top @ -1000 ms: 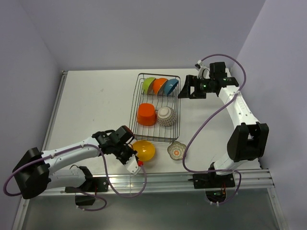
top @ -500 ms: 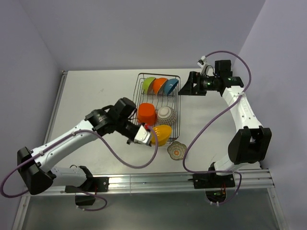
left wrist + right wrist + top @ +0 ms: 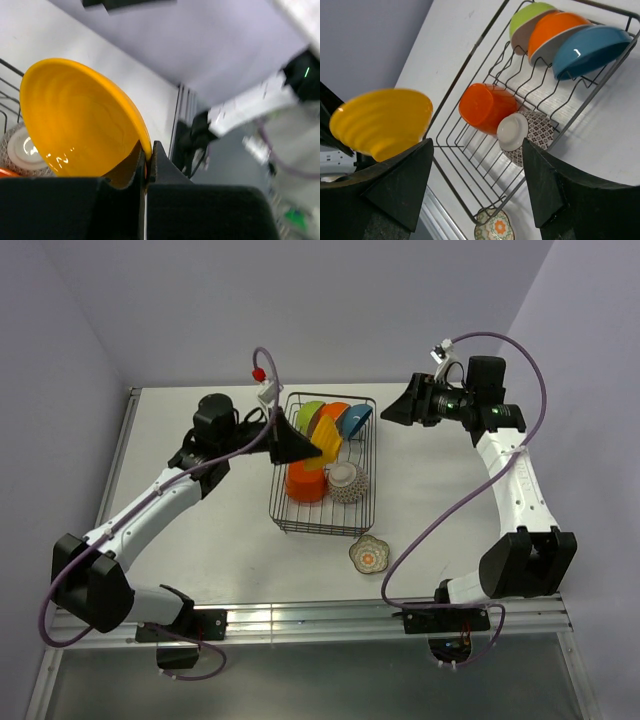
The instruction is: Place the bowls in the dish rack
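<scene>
Left gripper (image 3: 297, 446) is clamped narrow on the rim of the ribbed yellow bowl (image 3: 329, 444). The bowl is held tilted on edge over the middle of the dark wire dish rack (image 3: 318, 529)

Right gripper (image 3: 398, 411) is seen spread wide, nothing between its fingers, raised right of the rack's far end

Green bowl (image 3: 309, 416), orange bowl (image 3: 333, 414) and blue bowl (image 3: 356, 420) are stood on edge in the far row. Upturned red-orange bowl (image 3: 305, 481) and grey-brown patterned bowl (image 3: 347, 483) are set nearer

Small scalloped floral bowl (image 3: 369, 554) is found on the white table (image 3: 200, 490), just off the rack's near right corner
</scene>
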### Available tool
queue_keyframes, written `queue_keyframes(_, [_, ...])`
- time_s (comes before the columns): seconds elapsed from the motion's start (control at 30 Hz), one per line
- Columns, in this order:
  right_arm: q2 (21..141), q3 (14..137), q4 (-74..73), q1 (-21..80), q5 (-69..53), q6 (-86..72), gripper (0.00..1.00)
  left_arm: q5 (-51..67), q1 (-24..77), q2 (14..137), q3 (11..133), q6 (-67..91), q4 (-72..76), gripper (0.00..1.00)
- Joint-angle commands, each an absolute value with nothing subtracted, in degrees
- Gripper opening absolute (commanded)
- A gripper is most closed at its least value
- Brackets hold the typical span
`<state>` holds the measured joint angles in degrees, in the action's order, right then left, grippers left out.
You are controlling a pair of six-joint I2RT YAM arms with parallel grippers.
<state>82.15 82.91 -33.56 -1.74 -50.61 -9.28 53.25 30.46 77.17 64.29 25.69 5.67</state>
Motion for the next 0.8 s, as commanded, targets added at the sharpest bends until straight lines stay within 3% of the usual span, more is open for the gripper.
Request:
queue_keyframes(0.0, [80.33,84.46,-29.09,-0.44,-47.91,-11.69,0.78,47.82,28.92,77.51,64.25,50.25,27.14,0.00])
queue_keyframes(0.23, [77.79,83.87,-27.78,10.34,-39.21,-7.31,0.75,37.98,25.68,80.50,60.39,67.47,33.74,0.00])
queue_keyframes(0.4, [74.09,79.63,-24.96,16.86,-31.65,-2.12,0.88,34.81,23.56,82.00,61.00,74.09,33.66,0.00])
queue_keyframes(0.77, [79.98,86.92,-27.34,29.53,-20.14,2.46,0.90,33.75,23.29,84.81,62.84,81.47,30.68,0.00])
